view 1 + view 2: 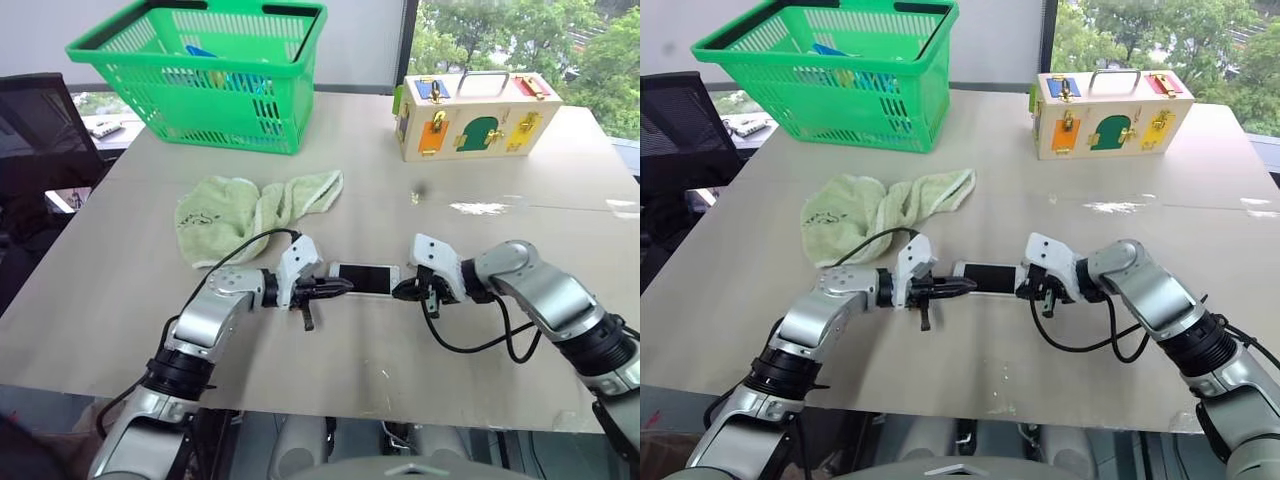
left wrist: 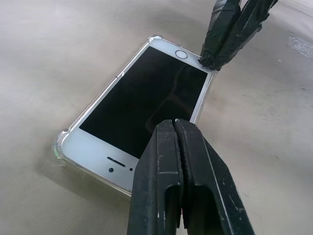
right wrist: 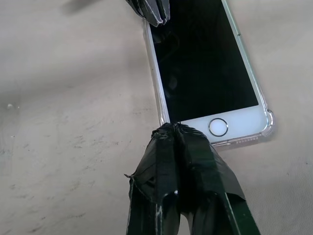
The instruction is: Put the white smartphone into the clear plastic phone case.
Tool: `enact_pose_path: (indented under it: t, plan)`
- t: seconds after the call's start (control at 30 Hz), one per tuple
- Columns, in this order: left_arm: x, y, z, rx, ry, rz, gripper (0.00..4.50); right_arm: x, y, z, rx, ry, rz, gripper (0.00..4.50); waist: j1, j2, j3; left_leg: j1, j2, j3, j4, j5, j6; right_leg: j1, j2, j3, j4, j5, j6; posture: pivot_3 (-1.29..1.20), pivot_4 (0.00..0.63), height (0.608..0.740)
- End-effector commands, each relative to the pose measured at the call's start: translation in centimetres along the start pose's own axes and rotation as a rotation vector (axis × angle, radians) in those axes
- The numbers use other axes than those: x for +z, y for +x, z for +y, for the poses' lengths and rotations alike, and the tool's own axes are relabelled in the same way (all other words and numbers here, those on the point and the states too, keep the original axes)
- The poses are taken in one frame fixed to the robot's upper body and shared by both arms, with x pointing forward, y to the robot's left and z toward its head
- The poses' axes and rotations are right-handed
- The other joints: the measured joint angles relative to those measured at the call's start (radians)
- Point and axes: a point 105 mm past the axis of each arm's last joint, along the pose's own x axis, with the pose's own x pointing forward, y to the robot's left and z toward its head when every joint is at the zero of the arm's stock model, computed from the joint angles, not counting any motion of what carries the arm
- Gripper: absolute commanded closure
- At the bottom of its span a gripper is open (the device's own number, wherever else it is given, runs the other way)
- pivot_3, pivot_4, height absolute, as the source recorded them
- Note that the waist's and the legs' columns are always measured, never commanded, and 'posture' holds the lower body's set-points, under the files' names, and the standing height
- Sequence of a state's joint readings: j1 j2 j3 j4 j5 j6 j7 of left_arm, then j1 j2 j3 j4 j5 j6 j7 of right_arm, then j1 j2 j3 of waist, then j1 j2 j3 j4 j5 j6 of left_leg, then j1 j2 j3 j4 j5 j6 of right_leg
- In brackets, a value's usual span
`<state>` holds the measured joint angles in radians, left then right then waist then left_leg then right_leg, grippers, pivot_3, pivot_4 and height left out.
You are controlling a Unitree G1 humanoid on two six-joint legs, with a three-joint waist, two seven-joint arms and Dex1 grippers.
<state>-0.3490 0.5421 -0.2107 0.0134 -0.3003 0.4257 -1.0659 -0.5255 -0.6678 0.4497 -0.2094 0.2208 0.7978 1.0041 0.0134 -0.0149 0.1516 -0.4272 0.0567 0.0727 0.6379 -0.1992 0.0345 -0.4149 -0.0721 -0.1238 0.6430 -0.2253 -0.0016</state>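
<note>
Pressing at two spots, your two arms have the white smartphone (image 2: 142, 105) lying face up inside the clear plastic phone case (image 2: 61, 141) on the tan table (image 1: 300, 350), just in front of the crumpled green towel (image 1: 255, 210). Your left gripper (image 1: 338, 288) has its fingers pinched together, empty, with the tips about midway along the phone's near long edge. Your right gripper (image 1: 404, 291) is likewise pinched together on nothing, its taped tips at the corner beside the home button (image 3: 218, 127).

Judging by the wrist views, the phone looks mostly seated, the case rim showing around its corners, though you cannot confirm every edge has snapped in.

Watch these risks:
- Pushing sideways rather than down could slide phone and case together across the table away from the towel.
- Pressing one end harder may lever the opposite corner back out of the rim.
- A hard fingertip slipping on the glass could skid off and knock the case askew.
</note>
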Motion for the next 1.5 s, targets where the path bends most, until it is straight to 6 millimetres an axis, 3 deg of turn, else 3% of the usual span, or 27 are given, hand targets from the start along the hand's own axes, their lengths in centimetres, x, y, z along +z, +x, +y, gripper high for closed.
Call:
enact_pose_path:
  t: [0.03, 0.17, 0.3, 0.4, 0.57, 0.67, 0.7, 0.8, 0.87, 0.97, 1.03, 1.07, 1.27, 1.5]
  plan:
    - [-0.6, 0.1, -0.2, 0.000, -0.004, 0.023, 4.45, -3.2, 1.1, 0.0, -0.050, 0.077, 0.071, 4.50, 0.000, 0.000, -0.001, 0.000, 0.000, 0.000, 0.000, 0.000, 0.000, 0.000, 0.000, 0.000, 0.000, 0.000, 0.000, 0.00, 0.150, 0.740]
    - [-0.6, 0.3, -0.1, 0.008, -0.006, 0.019, 4.45, -1.7, 1.9, -0.1, -0.077, 0.147, -0.005, 4.50, -0.001, 0.001, 0.000, 0.000, 0.000, 0.000, 0.000, 0.000, 0.000, 0.000, 0.000, 0.000, 0.000, 0.000, 0.000, 0.00, 0.150, 0.740]
    - [-0.4, 0.7, -0.3, 0.007, -0.006, 0.012, 4.45, -4.6, 3.2, 0.8, -0.041, 0.120, 0.192, 4.50, 0.001, 0.002, -0.003, 0.000, 0.000, 0.001, 0.000, 0.000, 0.000, 0.000, 0.000, 0.000, 0.000, 0.000, 0.000, 0.00, 0.150, 0.740]
    - [0.0, 0.7, -0.4, 0.018, 0.000, -0.004, 4.45, -4.8, 2.9, 0.5, -0.075, 0.132, 0.184, 4.50, 0.002, 0.000, -0.005, 0.000, -0.001, 0.000, 0.000, 0.000, 0.000, 0.001, -0.001, 0.000, 0.000, 0.000, 0.000, 0.00, 0.150, 0.740]
    - [2.8, -0.2, 0.4, 0.125, 0.039, -0.186, 4.45, 0.4, -0.3, -1.5, -0.300, 0.072, -0.218, 4.50, 0.006, 0.001, -0.004, -0.002, -0.001, -0.001, 0.000, 0.000, 0.000, 0.000, -0.002, -0.001, 0.000, 0.000, 0.000, 0.00, 0.150, 0.740]
    - [4.8, -1.5, 0.6, 0.177, 0.000, -0.328, 4.45, 1.6, -3.0, -2.3, -0.443, 0.046, -0.347, 4.50, 0.004, 0.003, 0.003, -0.007, -0.001, 0.001, 0.000, 0.000, 0.001, -0.003, -0.002, 0.001, 0.000, 0.000, 0.000, 0.00, 0.150, 0.740]
    - [5.0, -1.9, 0.6, 0.186, -0.020, -0.347, 4.48, 1.8, -3.7, -2.4, -0.473, 0.051, -0.377, 4.20, 0.003, 0.003, 0.007, -0.007, -0.001, 0.001, 0.000, 0.002, 0.003, -0.004, -0.002, 0.000, 0.000, 0.000, 0.000, 0.00, 0.150, 0.740]
    - [5.6, -3.9, 0.9, 0.238, -0.055, -0.394, 3.66, 2.2, -6.4, -2.0, -0.550, 0.025, -0.455, 3.19, 0.000, 0.003, 0.010, -0.007, -0.001, 0.002, -0.001, 0.003, 0.004, -0.004, 0.000, 0.002, 0.000, 0.002, 0.004, 0.00, 0.150, 0.740]
    - [5.7, -5.0, 1.2, 0.271, -0.060, -0.406, 2.88, 1.6, -7.7, -1.8, -0.592, 0.021, -0.455, 2.39, 0.001, 0.003, 0.012, -0.007, -0.001, 0.002, -0.002, 0.003, 0.004, -0.005, 0.002, 0.001, 0.000, 0.002, 0.004, 0.00, 0.150, 0.740]
    - [5.7, -6.2, 1.2, 0.304, -0.063, -0.401, 1.19, 0.9, -9.2, -1.4, -0.624, 0.026, -0.458, 0.71, 0.002, 0.003, 0.014, -0.007, -0.001, 0.002, -0.003, 0.002, 0.004, -0.005, 0.005, 0.001, 0.000, 0.001, 0.005, 0.00, 0.150, 0.740]
    - [5.4, -7.3, 0.8, 0.312, -0.066, -0.385, 0.43, 0.2, -10.5, -0.8, -0.641, 0.036, -0.463, 0.02, 0.002, 0.003, 0.015, -0.007, -0.001, 0.002, -0.003, 0.002, 0.004, -0.005, 0.004, 0.001, -0.001, 0.001, 0.005, 0.00, 0.150, 0.740]
    - [5.2, -7.8, 0.6, 0.315, -0.068, -0.379, 0.06, -0.2, -11.1, -0.4, -0.649, 0.044, -0.467, 0.00, 0.002, 0.003, 0.016, -0.007, -0.001, 0.002, -0.003, 0.002, 0.004, -0.005, 0.002, 0.001, -0.001, 0.001, 0.004, 0.00, 0.150, 0.740]
    - [3.9, -9.8, -0.3, 0.389, -0.074, -0.325, 0.06, -2.9, -13.7, 1.8, -0.722, 0.094, -0.431, 0.00, 0.005, 0.004, 0.017, -0.007, -0.001, 0.001, -0.003, 0.000, 0.000, -0.005, 0.000, 0.001, -0.001, -0.001, 0.001, 0.00, 0.150, 0.740]
    - [2.5, -10.6, -1.4, 0.455, -0.143, -0.317, 0.06, -6.0, -15.3, 3.6, -0.858, 0.174, -0.378, 0.00, 0.002, 0.006, 0.019, -0.006, -0.001, 0.001, -0.003, -0.001, -0.001, -0.005, 0.000, 0.002, -0.001, -0.001, 0.001, 0.00, 0.150, 0.740]
